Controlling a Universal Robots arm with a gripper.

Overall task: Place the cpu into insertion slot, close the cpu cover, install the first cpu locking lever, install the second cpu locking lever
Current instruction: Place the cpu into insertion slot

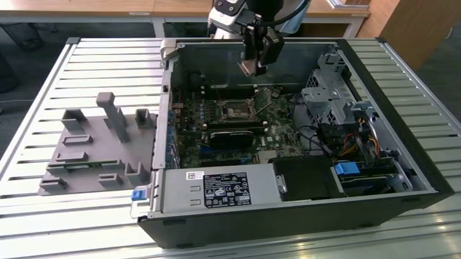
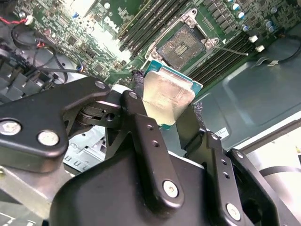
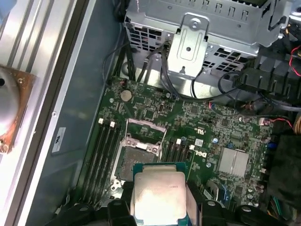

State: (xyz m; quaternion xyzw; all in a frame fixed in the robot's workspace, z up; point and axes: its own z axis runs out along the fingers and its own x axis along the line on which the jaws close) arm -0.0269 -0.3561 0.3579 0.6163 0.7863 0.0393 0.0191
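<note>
Cpu (image 2: 167, 96), a small square chip with a pale metal top, is held in the gripper (image 2: 165, 113), whose jaws are clamped on its opposite edges. Its metal top is turned toward the wrist cameras, probably so the contact side faces the board. It hangs over the open computer case (image 1: 288, 221), apart from the insertion slot (image 2: 181, 47), which lies uncovered on the green motherboard (image 3: 207, 122) below, seemingly ready to receive it.

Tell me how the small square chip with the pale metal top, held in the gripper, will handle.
The small flat square chip with pale metal top looks stiff and probably light: thin, unbent in the gripper. Its smooth lid may be slippery.
</note>
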